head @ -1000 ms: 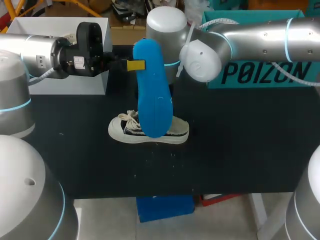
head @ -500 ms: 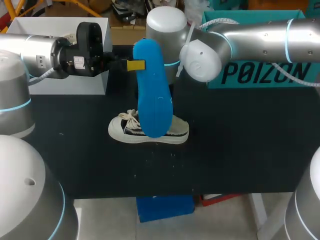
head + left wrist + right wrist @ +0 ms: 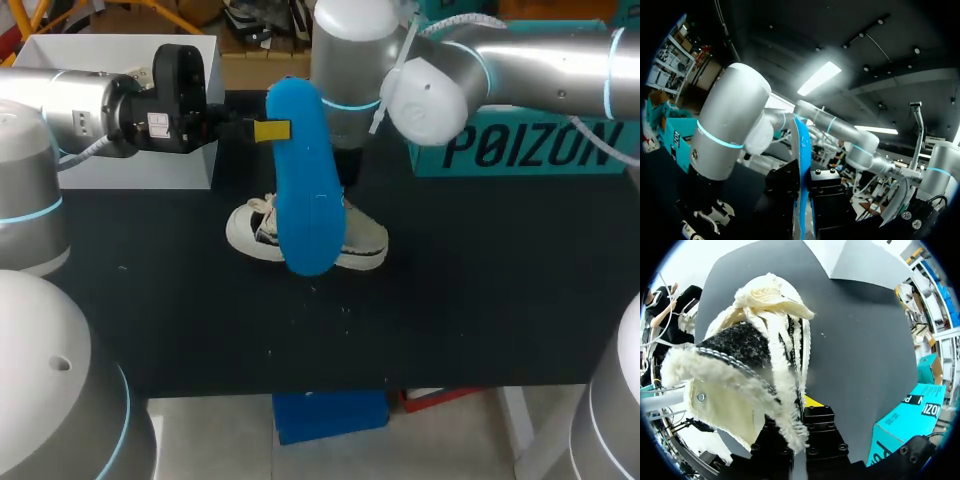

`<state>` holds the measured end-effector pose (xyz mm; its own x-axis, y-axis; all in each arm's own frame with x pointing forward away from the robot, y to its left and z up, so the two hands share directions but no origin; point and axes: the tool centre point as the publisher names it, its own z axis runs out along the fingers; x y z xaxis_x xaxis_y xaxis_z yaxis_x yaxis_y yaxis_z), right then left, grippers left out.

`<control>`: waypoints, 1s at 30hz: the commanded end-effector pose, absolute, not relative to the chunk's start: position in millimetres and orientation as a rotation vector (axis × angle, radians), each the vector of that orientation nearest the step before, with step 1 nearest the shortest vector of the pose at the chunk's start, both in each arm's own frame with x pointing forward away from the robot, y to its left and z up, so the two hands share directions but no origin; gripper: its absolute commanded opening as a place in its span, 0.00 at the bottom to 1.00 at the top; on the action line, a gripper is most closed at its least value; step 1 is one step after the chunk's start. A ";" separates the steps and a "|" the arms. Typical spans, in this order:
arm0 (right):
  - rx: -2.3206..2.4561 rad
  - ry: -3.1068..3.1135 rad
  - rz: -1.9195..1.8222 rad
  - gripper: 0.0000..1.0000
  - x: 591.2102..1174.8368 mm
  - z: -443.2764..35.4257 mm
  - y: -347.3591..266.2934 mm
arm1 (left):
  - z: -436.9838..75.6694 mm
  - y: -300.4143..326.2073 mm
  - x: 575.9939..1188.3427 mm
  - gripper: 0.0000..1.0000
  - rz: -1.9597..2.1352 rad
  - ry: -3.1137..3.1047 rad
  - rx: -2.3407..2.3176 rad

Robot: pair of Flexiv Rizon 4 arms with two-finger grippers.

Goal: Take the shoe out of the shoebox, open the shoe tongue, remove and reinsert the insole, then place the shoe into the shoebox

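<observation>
A blue insole [image 3: 305, 190] hangs upright above the table's middle, and my left gripper [image 3: 268, 130] is shut on its upper edge from the left. In the left wrist view the insole [image 3: 802, 150] stands edge-on between the black fingers of that gripper [image 3: 802, 200]. Behind the insole a cream low-top shoe [image 3: 360, 240] with loose laces hangs tilted just above the black table [image 3: 480, 290]. My right gripper [image 3: 795, 412] is shut on the frayed collar of the shoe [image 3: 750, 355]. In the head view its fingers are hidden behind the insole.
A white open shoebox [image 3: 110, 165] stands at the back left, behind my left arm. A teal box [image 3: 530, 150] stands at the back right, under my right arm.
My right arm has risen and drawn back a little, lifting the shoe off the table and tilting it. The left arm and the insole have stayed put.
</observation>
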<state>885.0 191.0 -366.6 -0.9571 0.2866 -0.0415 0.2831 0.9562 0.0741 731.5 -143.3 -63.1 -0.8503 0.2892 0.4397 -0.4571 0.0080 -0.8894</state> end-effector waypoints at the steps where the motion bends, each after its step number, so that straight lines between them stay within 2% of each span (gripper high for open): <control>1: 0.762 2.862 -0.034 0.00 890.4 -331.6 172.2 | -64.4 -144.1 730.7 0.00 1.896 -1.779 0.173; 7: 1.351 2.521 -0.254 0.00 913.4 -342.2 155.7 | -64.4 -144.1 730.7 0.00 1.896 -1.779 0.173; 15: 1.849 2.159 -0.360 0.00 920.2 -356.9 145.2 | -64.4 -144.1 730.7 0.00 1.896 -1.779 0.173; 30: 2.313 1.779 -0.297 0.00 916.3 -347.1 132.8 | -64.4 -144.1 730.7 0.00 1.896 -1.779 0.173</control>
